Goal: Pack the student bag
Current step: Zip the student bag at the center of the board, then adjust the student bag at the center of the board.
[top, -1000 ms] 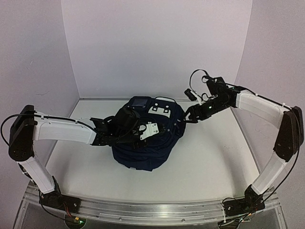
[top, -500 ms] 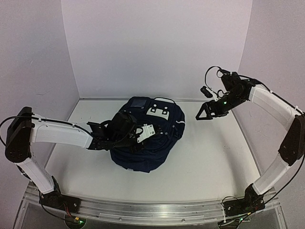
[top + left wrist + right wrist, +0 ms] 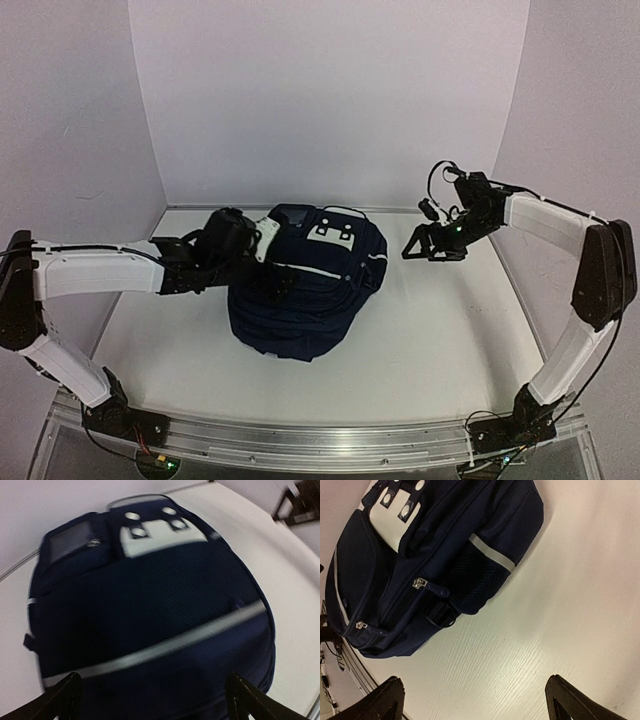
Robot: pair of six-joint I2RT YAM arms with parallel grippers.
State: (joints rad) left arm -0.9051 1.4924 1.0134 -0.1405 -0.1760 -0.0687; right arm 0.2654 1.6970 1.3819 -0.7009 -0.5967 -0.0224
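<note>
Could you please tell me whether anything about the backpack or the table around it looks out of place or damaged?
Nothing stands out. The student bag sits slumped on the table, with no tear visible and nothing spilled beside it. The left gripper and the right gripper are both open and hold nothing.

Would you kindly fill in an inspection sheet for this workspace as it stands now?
Surface: white table, no spills seen.
Job's things: student bag lies in the middle, zips look shut.
Clutter: nothing seen.
Grippers: left gripper open above the bag, holding nothing; right gripper open beside the bag, empty.
Cables: black cable loops at the right wrist, clear of the bag.
Surroundings: plain white walls; metal rail at the near edge.
</note>
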